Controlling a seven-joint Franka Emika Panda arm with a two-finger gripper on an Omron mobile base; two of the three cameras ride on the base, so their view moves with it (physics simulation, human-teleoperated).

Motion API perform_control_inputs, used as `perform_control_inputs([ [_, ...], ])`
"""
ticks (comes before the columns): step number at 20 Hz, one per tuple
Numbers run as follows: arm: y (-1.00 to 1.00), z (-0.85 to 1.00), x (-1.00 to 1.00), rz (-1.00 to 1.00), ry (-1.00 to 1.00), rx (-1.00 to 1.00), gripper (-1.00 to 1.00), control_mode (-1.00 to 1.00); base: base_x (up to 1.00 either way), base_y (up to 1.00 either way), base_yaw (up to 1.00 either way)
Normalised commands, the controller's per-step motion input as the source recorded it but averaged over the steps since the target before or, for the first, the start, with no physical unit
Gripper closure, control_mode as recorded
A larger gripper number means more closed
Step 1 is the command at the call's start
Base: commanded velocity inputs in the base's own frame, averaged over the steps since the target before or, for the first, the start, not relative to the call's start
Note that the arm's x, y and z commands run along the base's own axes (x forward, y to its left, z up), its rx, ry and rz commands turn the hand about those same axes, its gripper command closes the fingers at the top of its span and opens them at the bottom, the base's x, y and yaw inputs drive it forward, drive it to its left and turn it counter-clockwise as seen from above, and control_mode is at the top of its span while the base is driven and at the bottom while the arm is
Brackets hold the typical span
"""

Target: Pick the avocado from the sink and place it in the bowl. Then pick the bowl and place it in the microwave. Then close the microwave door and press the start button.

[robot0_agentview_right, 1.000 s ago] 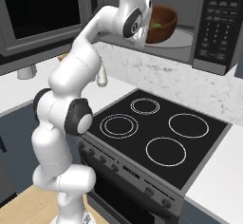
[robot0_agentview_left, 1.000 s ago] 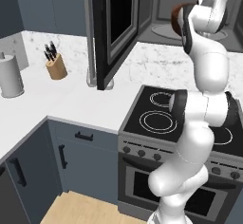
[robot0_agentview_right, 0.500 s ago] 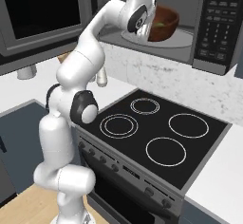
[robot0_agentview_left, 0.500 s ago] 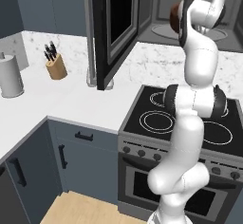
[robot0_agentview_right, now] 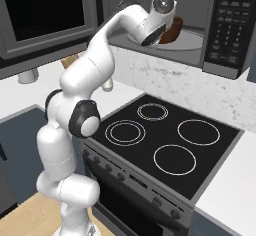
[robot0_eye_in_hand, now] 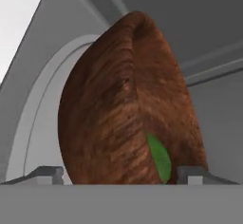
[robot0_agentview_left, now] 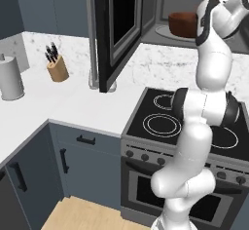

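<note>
The gripper (robot0_eye_in_hand: 121,174) reaches into the open microwave (robot0_agentview_right: 192,40), and the bowl (robot0_eye_in_hand: 130,104) sits right in front of it, between the two fingertips (robot0_eye_in_hand: 47,174). In the hand view the bowl stands on edge, its rim running up and away from the gripper as a ridge and its brown wall bulging out to both sides. Since that camera rolls with the hand, this shows how the bowl lies against the gripper, not the room. A fingertip shows on each side of the bowl's near edge, well apart; whether they press on the rim cannot be told.

A sliver of the avocado (robot0_eye_in_hand: 159,157) shows as a green wedge just inside the bowl, close above the right fingertip and pointing up along the rim.

Beyond the bowl lie the pale round turntable (robot0_eye_in_hand: 33,118) and the grey back wall of the cavity.

In the base views the bowl (robot0_agentview_left: 182,24) rests low over the microwave floor, just beyond the wrist. The door (robot0_agentview_left: 116,29) stands swung wide open, well to the gripper's left. The stove (robot0_agentview_right: 170,140) lies below the arm.
</note>
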Motion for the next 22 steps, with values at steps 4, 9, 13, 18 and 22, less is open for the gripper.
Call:
perform_control_inputs([
  [4, 0.10, 0.00, -0.09, 0.00, -0.42, 0.00, -1.00, -1.00, 0.00, 0.00, 0.00],
  [9, 0.27, 0.23, -0.50, 0.00, -0.44, -0.03, -1.00, -1.00, 0.00, 0.00, 0.00],
  [13, 0.09, 0.51, -0.97, 0.00, -0.30, -0.08, -1.00, -1.00, 0.00, 0.00, 0.00],
  [18, 0.12, 0.45, -1.00, 0.00, -0.18, -0.08, -1.00, -1.00, 0.00, 0.00, 0.00],
  [22, 0.19, 0.38, -1.00, 0.02, -0.01, -0.08, -1.00, -1.00, 0.00, 0.00, 0.00],
])
